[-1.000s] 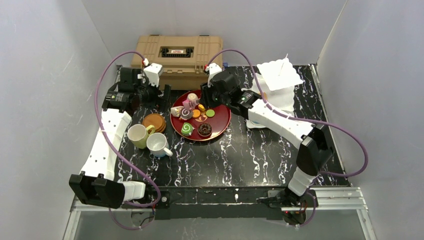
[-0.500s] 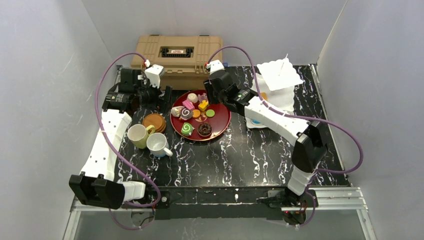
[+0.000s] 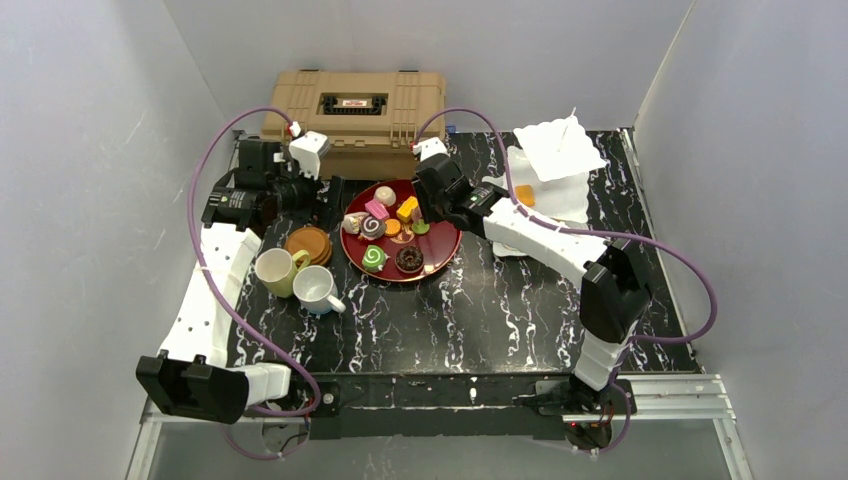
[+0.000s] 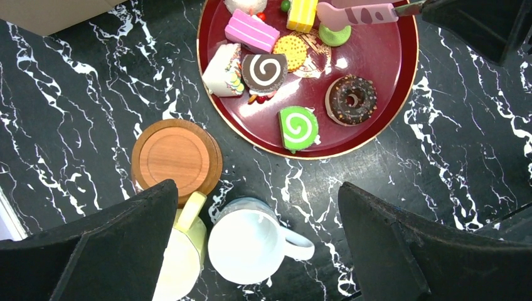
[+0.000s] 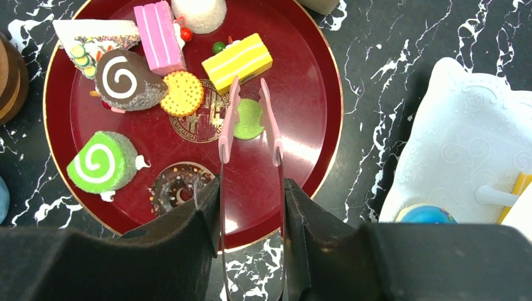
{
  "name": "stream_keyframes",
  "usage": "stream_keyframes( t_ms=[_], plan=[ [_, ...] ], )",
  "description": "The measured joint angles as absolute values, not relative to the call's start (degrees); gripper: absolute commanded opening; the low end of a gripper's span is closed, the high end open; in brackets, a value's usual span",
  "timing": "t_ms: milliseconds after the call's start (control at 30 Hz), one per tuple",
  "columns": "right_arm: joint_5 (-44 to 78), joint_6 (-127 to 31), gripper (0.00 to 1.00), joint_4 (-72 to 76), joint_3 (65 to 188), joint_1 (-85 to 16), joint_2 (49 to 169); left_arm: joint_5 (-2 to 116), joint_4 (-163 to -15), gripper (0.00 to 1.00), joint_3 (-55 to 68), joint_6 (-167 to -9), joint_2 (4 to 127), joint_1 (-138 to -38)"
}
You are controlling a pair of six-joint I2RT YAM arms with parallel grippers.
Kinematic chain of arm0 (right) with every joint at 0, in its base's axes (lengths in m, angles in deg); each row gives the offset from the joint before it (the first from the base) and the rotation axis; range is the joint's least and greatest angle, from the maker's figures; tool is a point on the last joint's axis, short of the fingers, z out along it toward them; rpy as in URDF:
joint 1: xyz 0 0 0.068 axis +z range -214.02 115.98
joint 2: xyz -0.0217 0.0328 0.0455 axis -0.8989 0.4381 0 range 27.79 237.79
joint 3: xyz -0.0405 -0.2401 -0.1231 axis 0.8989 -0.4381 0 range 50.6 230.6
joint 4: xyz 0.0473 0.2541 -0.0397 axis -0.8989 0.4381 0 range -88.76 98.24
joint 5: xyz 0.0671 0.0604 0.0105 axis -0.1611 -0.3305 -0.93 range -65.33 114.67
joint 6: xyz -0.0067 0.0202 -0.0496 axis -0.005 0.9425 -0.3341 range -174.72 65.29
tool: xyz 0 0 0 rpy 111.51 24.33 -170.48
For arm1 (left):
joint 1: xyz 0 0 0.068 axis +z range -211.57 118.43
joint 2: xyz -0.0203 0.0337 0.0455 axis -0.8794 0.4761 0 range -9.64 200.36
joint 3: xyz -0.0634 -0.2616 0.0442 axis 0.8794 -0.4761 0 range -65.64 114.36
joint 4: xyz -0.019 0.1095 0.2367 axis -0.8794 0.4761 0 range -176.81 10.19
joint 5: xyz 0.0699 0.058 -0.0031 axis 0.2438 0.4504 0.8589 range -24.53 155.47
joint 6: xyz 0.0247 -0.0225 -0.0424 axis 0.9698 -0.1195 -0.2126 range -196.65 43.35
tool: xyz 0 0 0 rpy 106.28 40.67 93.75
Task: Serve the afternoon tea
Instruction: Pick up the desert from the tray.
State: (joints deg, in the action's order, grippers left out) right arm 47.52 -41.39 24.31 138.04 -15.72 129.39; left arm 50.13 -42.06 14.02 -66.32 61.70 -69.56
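Observation:
A dark red plate [image 3: 440, 248] holds several toy pastries. My right gripper [image 5: 251, 195] is shut on metal tongs [image 5: 227, 132] with pink tips. The tips straddle a green round cookie [image 5: 248, 119] next to a yellow cake slice [image 5: 237, 62]; the tongs are open. My left gripper [image 4: 257, 210] is open and empty, high above a white mug [image 4: 246, 244] and a pale yellow mug [image 4: 182, 251]. Brown coasters [image 4: 177, 157] are stacked beside the mugs. A chocolate donut [image 4: 351, 99] and a green swirl roll [image 4: 297, 127] lie at the plate's near side.
A tan ribbed toolbox [image 3: 353, 105] stands at the back, behind the plate. A white tiered stand [image 3: 553, 160] is at the back right, with a blue item [image 5: 426, 214] on its lower tier. The mugs [image 3: 300, 280] stand left of the plate.
My right gripper has shifted over the plate with the tongs, and the pink tips now sit around the green cookie. The left arm has barely moved.

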Motion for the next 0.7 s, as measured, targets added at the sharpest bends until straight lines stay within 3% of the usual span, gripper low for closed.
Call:
stream_keyframes(
  t_ms=[167,700],
  plan=[
    [47.7,-41.4,0.48,24.3,137.8,-15.7,129.4,49.9,-41.7,0.98,14.0,-66.2,61.7,-69.6],
    [47.0,-41.3,0.49,24.7,135.0,-15.7,126.8,49.5,-41.7,0.98,14.0,-66.2,61.7,-69.6]
  ],
)
